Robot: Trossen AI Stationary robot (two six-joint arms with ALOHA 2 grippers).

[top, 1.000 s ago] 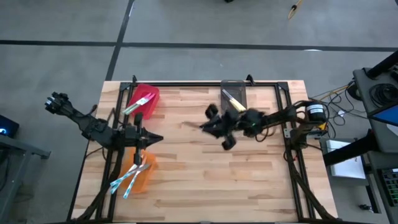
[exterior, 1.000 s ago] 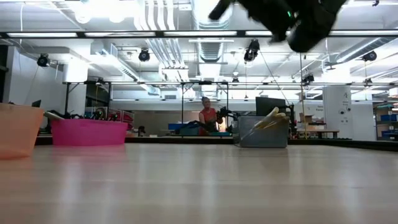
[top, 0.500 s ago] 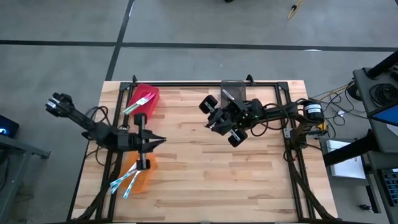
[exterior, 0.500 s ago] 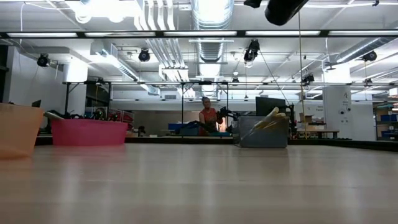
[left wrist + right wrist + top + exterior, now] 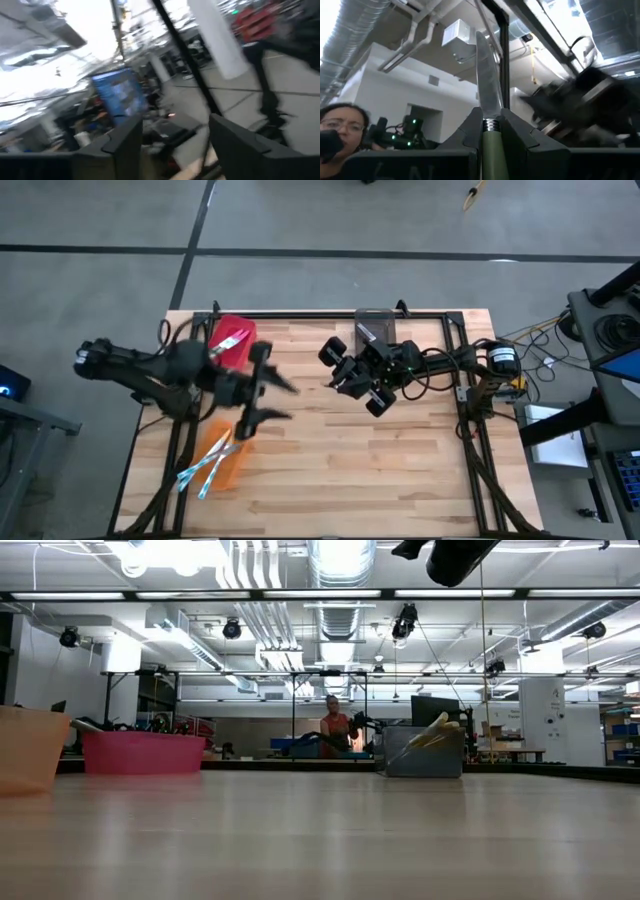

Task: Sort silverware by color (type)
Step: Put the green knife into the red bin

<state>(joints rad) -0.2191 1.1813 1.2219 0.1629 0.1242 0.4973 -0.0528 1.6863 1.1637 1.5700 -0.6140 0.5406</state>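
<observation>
My right gripper [image 5: 340, 366] hangs high over the table's middle, tipped upward and shut on a green-handled knife [image 5: 487, 95]. The low view shows only a dark part of it [image 5: 450, 552] at the top edge. My left gripper [image 5: 276, 400] is open with nothing between its fingers [image 5: 125, 142], raised beside the orange bin [image 5: 222, 465]. Light-blue-handled knives [image 5: 205, 468] lean out over that bin's rim. The red bin [image 5: 236, 338] holds green-handled knives [image 5: 225, 345]. A yellow-handled knife [image 5: 372, 340] lies in the grey bin [image 5: 378, 327]. My right gripper pinches the knife between its two fingers at the top of the green handle [image 5: 490, 142], just below the metal collar. The fingers lie along the knife. The silver blade [image 5: 487, 80] sticks out past the fingertips and points up, lifted clear of the table.
The three bins stand along the table's left and far sides. The black frame rails [image 5: 455, 340] run along the table's edges. Bare wood [image 5: 350, 470] stretches across the middle and near part. A person [image 5: 333, 730] stands in the room beyond.
My left gripper has risen from above the orange bin, swung toward the table's middle, rolled, and opened. My right gripper has gone up with the knife and tipped its fingers upward, leaving most of the low view.
</observation>
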